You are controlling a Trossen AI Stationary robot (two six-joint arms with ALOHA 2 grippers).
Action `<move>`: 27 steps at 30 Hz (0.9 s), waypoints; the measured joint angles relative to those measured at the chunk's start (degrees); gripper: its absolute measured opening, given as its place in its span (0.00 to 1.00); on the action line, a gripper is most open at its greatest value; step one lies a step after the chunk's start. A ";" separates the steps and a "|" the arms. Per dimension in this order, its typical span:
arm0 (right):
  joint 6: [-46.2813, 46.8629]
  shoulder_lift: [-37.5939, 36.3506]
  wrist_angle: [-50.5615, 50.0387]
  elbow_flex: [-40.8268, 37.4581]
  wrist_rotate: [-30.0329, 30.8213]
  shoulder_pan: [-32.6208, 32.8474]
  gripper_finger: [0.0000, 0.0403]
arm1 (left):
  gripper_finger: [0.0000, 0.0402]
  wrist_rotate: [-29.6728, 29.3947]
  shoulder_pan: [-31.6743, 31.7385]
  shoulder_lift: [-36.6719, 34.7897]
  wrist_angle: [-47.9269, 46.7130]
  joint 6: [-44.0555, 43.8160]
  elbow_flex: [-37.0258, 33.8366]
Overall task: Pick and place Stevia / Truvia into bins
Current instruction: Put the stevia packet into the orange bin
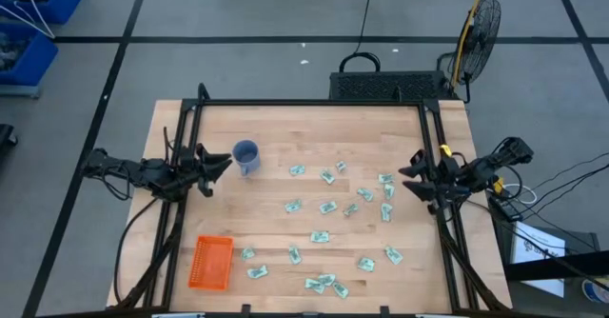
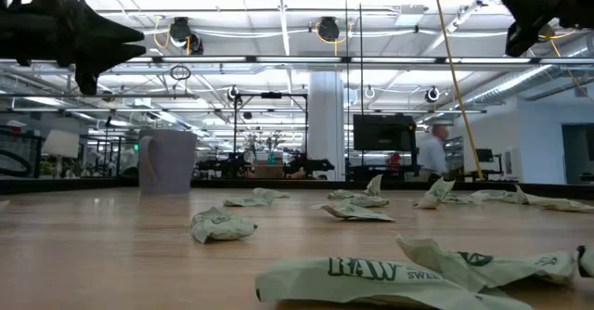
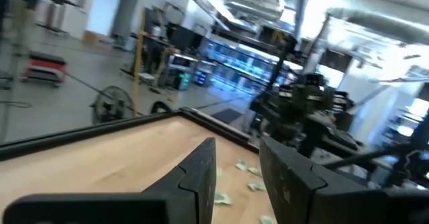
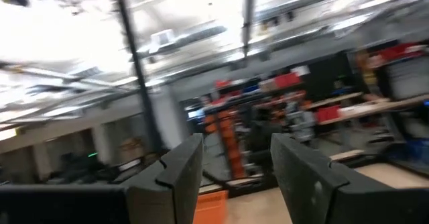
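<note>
Several pale green and white sachets (image 1: 326, 207) lie flat and scattered over the middle and right of the table; in the low view the nearest sachet (image 2: 408, 277) lies crumpled in front. The orange mesh basket (image 1: 210, 263) sits near the table's near left corner. My left gripper (image 1: 225, 162) hovers open at the left side, next to the blue cup (image 1: 245, 156), held well above the table (image 2: 102, 45). My right gripper (image 1: 409, 177) hovers open at the right side, above the rightmost sachets. In each wrist view the two fingers stand apart, holding nothing (image 3: 238, 174) (image 4: 234, 174).
A blue-grey cup (image 2: 167, 161) stands upright on the far left part of the table. A black metal frame (image 1: 314, 103) runs along the table's far edge and down both sides. A fan (image 1: 479, 28) stands beyond the far right corner. A person walks far behind (image 2: 432, 152).
</note>
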 joint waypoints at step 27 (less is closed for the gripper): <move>-3.64 39.09 6.44 18.37 -7.43 -5.15 0.39 | 0.30 12.36 -3.14 34.11 -24.19 0.44 35.59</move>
